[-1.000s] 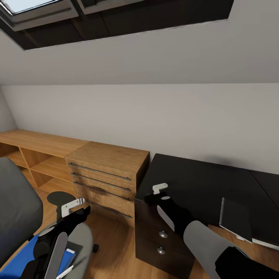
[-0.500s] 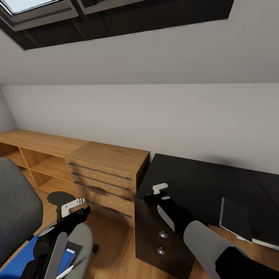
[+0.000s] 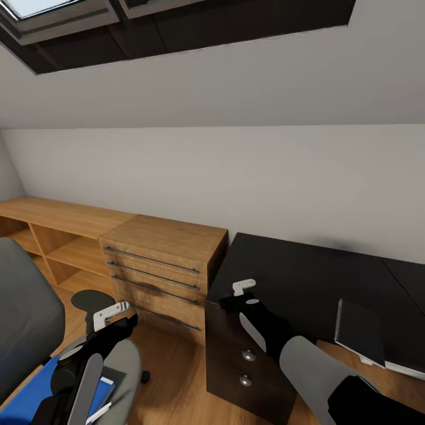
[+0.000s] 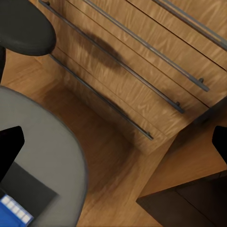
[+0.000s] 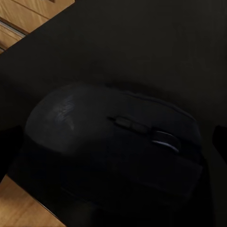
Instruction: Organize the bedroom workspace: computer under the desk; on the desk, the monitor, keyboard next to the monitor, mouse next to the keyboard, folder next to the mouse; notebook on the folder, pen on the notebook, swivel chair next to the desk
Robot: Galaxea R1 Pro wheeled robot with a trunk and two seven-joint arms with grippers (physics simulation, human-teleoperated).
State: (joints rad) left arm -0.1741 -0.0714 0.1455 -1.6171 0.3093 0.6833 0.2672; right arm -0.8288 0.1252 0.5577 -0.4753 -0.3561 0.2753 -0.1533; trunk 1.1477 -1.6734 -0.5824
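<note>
Both arms w/ black housings & light-grey forearm shells, right arm's grey shell rounded & bulkier nr camera, each ending in black wrist w/ small white claw: left claw [image 3: 112, 311], right claw [image 3: 243, 287], white bracket-like fingers.

Left tool [image 3: 112, 311]: extended forward and low, fingers spread apart.
Right tool [image 3: 243, 287]: extended forward, jaw state unclear.

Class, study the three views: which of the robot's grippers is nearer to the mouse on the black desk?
Right. The right gripper hangs over the desk directly above the mouse; the left gripper is off over the swivel chair.
</note>
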